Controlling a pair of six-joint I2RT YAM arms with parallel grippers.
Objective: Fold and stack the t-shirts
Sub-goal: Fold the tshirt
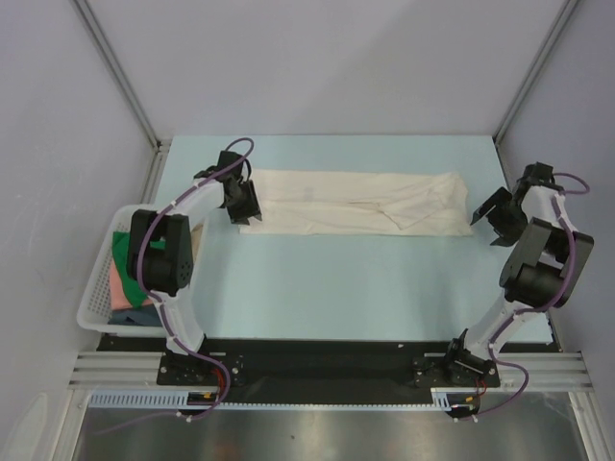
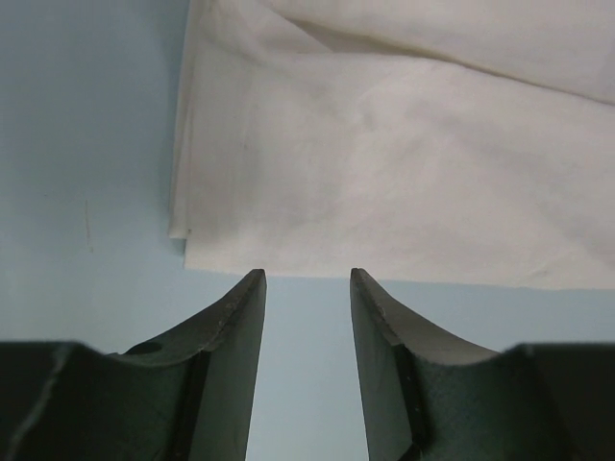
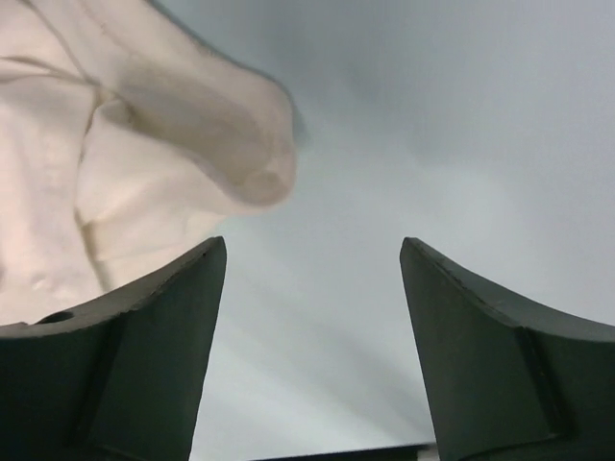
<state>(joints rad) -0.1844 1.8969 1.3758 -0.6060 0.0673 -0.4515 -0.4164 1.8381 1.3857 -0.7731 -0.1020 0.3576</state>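
A large cream t-shirt (image 1: 360, 204) lies on the pale blue table as a long strip folded lengthwise, running left to right. My left gripper (image 1: 252, 215) sits at its left end, open, with only bare table between the fingers. In the left wrist view the folded cream t-shirt (image 2: 404, 163) edge lies just beyond the left gripper (image 2: 307, 277). My right gripper (image 1: 486, 213) hangs off the strip's right end, open wide and holding nothing. In the right wrist view a rounded fold of the cream t-shirt (image 3: 115, 144) lies up and left of the right gripper (image 3: 312, 245).
A white lattice basket (image 1: 91, 288) stands at the table's left edge beside the left arm. It holds a green t-shirt (image 1: 125, 245), a salmon pink one (image 1: 120, 288) and a dark blue one (image 1: 144, 315). Grey walls enclose the table on three sides.
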